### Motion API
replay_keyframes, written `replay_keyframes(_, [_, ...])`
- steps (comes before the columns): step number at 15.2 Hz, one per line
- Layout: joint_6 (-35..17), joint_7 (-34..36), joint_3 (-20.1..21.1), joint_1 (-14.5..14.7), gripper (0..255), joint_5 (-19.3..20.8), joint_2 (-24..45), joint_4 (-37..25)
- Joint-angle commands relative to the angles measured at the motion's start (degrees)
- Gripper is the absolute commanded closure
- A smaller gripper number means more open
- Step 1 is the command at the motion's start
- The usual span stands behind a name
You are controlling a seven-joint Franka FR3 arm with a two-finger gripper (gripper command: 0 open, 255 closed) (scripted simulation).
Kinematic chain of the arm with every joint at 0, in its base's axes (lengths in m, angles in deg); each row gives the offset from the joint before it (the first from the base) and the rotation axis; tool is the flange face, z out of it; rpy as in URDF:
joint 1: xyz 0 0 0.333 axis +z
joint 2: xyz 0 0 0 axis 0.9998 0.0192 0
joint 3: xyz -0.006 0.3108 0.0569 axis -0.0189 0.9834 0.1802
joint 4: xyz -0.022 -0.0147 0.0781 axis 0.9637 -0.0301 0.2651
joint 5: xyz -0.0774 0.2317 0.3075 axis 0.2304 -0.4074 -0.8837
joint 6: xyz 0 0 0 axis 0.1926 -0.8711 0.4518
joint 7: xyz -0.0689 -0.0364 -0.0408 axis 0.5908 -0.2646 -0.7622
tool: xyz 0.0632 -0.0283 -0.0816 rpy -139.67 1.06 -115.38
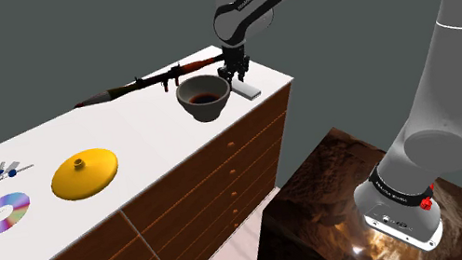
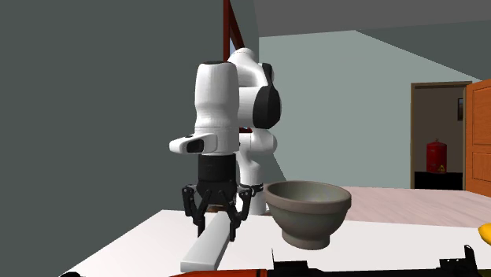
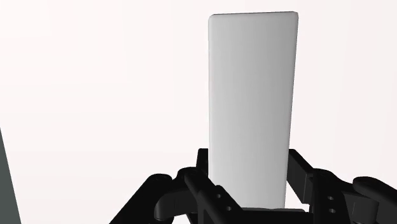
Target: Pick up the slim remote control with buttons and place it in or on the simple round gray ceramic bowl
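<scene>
**A:** Where are we finding the remote (image 3: 252,83)?

**B:** We are seeing it lying flat on the white top (image 1: 124,121) of the wooden dresser (image 1: 210,193), near the corner closest to the arm. It is showing as a plain pale grey slab.

**A:** And what are we reading from the gripper (image 2: 215,228)?

**B:** We are looking at it pointing straight down over one end of the remote. Its black fingers (image 3: 203,167) are pressing against both long sides, so it is clasping the slab while the slab is resting on the top.

**A:** Where are we placing the bowl (image 1: 204,102)?

**B:** We are seeing it standing upright just beside the remote, on the shoulder view's left of it, grey outside and dark brown inside. The two are sitting close but apart.

**A:** What else are we noticing on the top?

**B:** We are picking out a long launcher (image 1: 156,79) lying behind the bowl. Well apart toward the shoulder view's left are a yellow lid (image 1: 85,172), a shiny disc (image 1: 2,215) and some keys (image 1: 5,171).
</scene>
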Motion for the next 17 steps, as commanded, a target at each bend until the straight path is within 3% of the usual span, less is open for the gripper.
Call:
replay_keyframes(1, [0.0, 0.0, 0.0, 0.0, 255, 0.0, 0.0, 0.0])
replay_keyframes(9, [0.0, 0.0, 0.0, 0.0, 255, 0.0, 0.0, 0.0])
replay_keyframes(17, [5.5, 0.0, 0.0, 0.0, 255, 0.1, -3.1, -2.4])
